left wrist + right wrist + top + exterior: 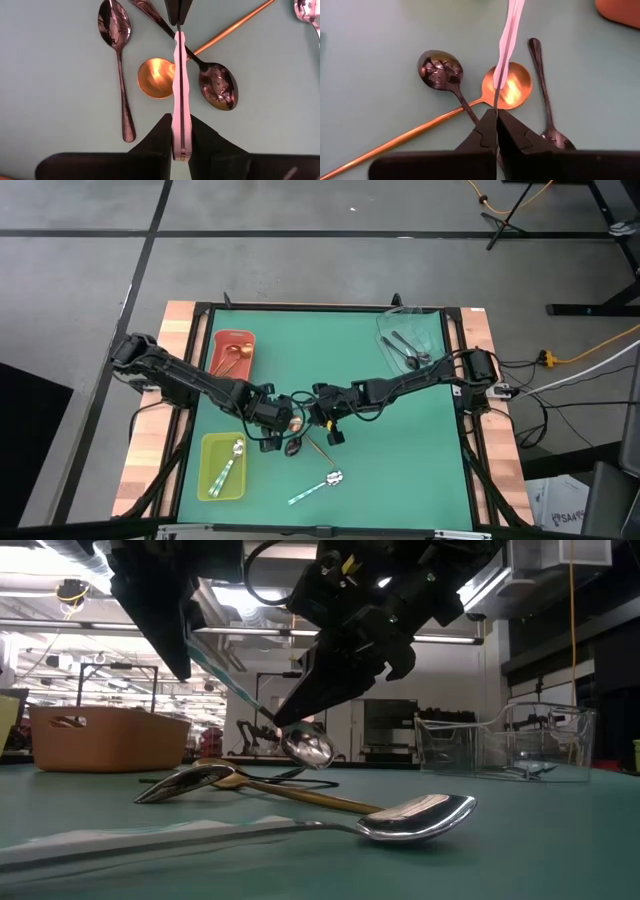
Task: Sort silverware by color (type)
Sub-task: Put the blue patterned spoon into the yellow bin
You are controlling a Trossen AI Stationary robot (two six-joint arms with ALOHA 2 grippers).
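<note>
Both hands (pixel 180 142) (pixel 496 125) apparently pinch one mint-handled spoon (pixel 180 90).

Both arms meet over the middle of the green mat (pixel 400 460), so that spot is crowded. The left gripper (pixel 283 420) and the right gripper (pixel 322 418) each pinch an end of 1 mint-handled spoon (pixel 180 90), held up off the mat. Right under it lie 2 black spoons (pixel 120 55) and 1 gold spoon (pixel 157 77), one black spoon crossing the gold one, so nothing can slip in there. Another mint spoon (pixel 318 487) lies apart near the front. The red tray (pixel 232 352), yellow-green tray (pixel 222 467) and clear tray (pixel 412 338) block the edges. The mat's front right part is open.
</note>
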